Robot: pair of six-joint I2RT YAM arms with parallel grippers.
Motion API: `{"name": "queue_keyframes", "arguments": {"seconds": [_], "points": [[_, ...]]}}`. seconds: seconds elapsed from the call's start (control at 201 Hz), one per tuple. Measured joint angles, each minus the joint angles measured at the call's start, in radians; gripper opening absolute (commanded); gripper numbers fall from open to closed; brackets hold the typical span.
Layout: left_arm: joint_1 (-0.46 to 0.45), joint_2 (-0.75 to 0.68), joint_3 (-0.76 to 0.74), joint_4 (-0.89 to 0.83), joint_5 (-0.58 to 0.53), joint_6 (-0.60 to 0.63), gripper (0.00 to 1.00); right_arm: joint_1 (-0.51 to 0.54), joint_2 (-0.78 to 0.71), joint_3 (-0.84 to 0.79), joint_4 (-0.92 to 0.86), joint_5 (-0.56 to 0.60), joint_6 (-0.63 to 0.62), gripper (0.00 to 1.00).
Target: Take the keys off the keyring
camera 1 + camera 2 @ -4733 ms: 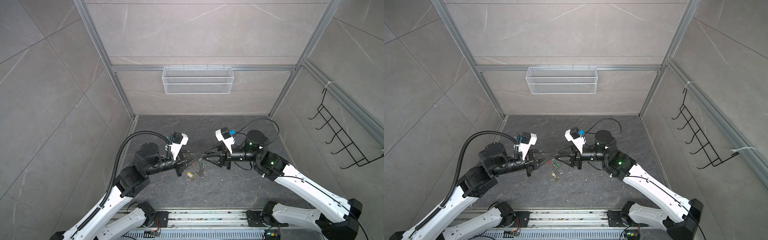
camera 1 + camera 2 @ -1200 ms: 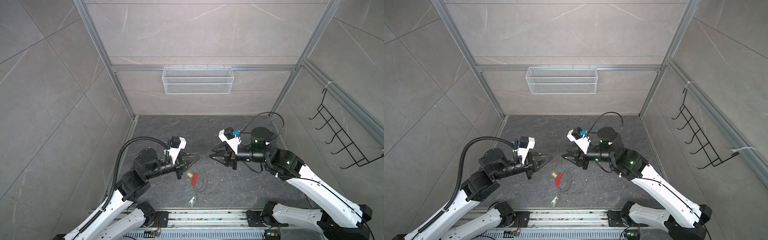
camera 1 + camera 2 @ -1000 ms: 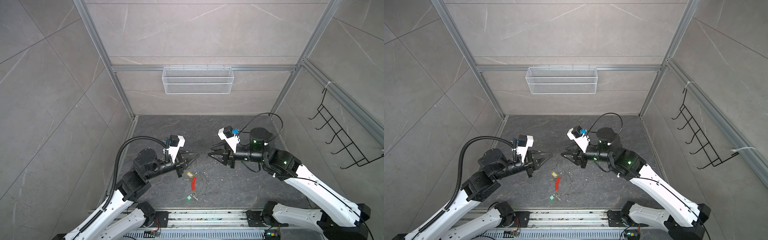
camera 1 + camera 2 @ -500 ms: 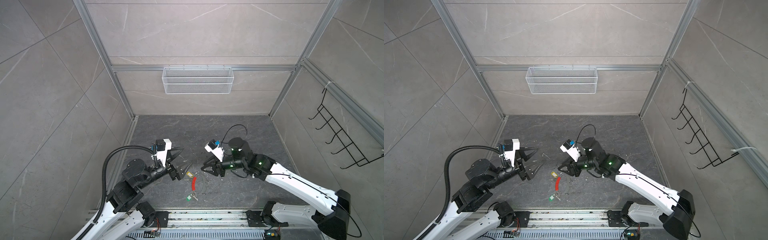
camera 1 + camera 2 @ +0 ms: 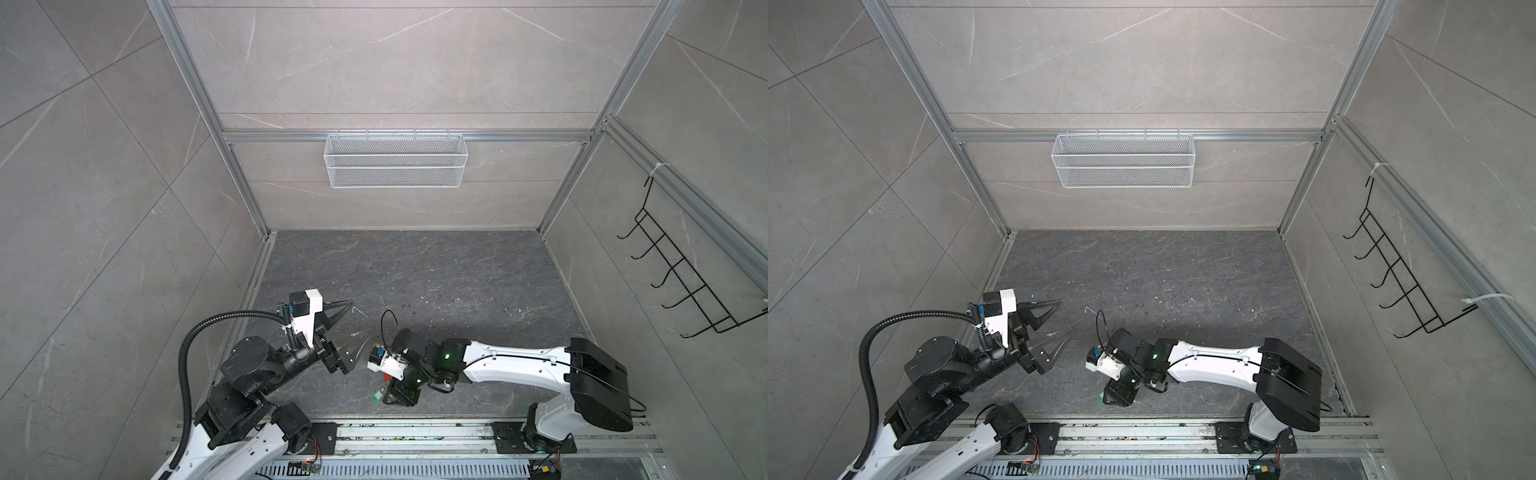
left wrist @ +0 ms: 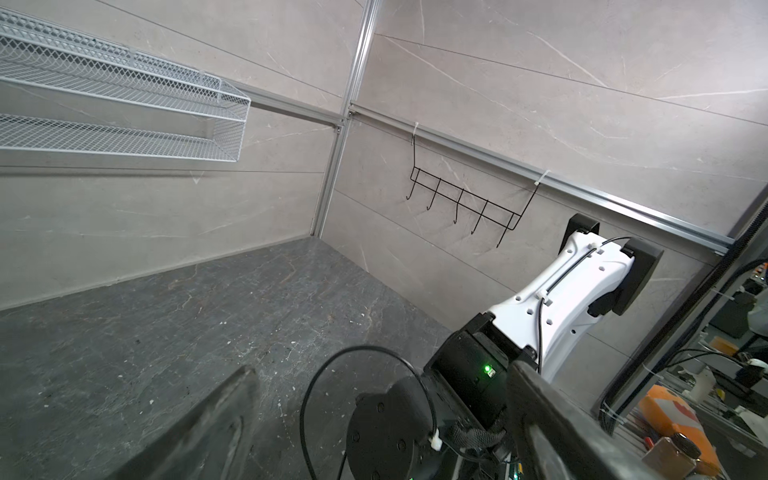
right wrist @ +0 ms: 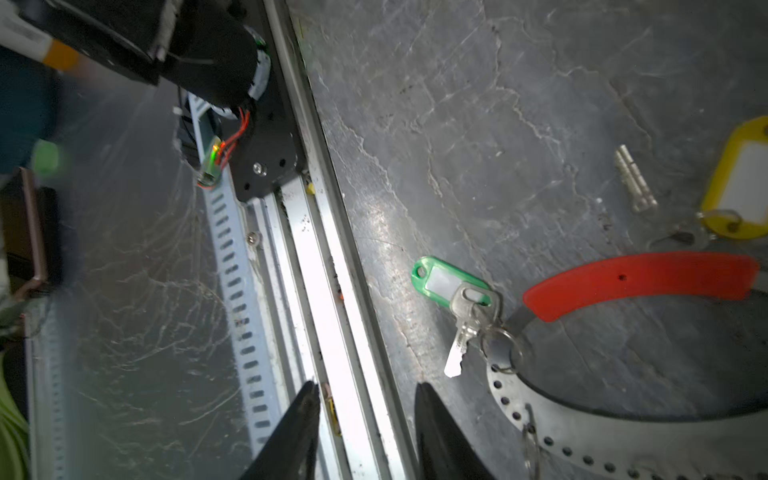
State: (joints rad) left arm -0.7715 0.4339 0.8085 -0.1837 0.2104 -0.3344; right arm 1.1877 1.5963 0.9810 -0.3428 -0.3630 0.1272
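Ring hand-off is dropped: a few seconds back the keyring was held up between both arms, now it is let go.

Left gripper [image 5: 360, 321] is pulled back to its own side and raised. Jaws are spread wide where they were shut a second ago, and nothing is in them.

Right gripper [image 7: 368, 388] is swung down to the front and pointed at the floor [image 5: 457, 282] by the front rail [image 7: 316, 257]. Jaws are part-way apart, nothing gripped.

Keyring [image 7: 552, 428] is laid flat on the floor just beside the right gripper, red sleeve [image 7: 640, 282] visible.

Green-tagged key [image 7: 451, 282] is seen at the hoop's end. Its small split ring looks still looped on the hoop, so it is judged not yet removed.

Yellow-tagged key [image 7: 739, 183] is lying just past the sleeve; whether it is off cannot be told.

A re-grasp of the hoop is judged needed.
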Motion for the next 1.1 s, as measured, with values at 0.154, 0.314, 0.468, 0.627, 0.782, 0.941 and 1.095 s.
{"name": "queue_keyframes", "arguments": {"seconds": [0.154,0.314,0.468,0.627,0.782,0.941,1.095], "points": [[0.0,-0.045,-0.002,-0.038,-0.031,-0.005,0.94,0.041,0.071,0.048,-0.056,0.145,-0.08,0.38],[0.0,-0.1,0.0,-0.066,-0.055,-0.006,0.94,0.065,0.12,0.098,-0.103,0.252,-0.155,0.38],[0.0,-0.117,0.013,-0.089,-0.068,-0.006,0.94,0.065,0.159,0.148,-0.136,0.301,-0.211,0.36],[0.0,-0.127,0.043,-0.116,-0.071,-0.001,0.95,0.065,0.214,0.189,-0.143,0.315,-0.252,0.32],[0.0,-0.156,0.072,-0.127,-0.078,0.011,0.97,0.065,0.253,0.2,-0.161,0.32,-0.279,0.3],[0.0,-0.166,0.087,-0.128,-0.078,0.015,0.97,0.065,0.28,0.212,-0.163,0.328,-0.289,0.29],[0.0,-0.166,0.087,-0.132,-0.078,0.022,0.97,0.065,0.295,0.226,-0.162,0.338,-0.3,0.28]]}}
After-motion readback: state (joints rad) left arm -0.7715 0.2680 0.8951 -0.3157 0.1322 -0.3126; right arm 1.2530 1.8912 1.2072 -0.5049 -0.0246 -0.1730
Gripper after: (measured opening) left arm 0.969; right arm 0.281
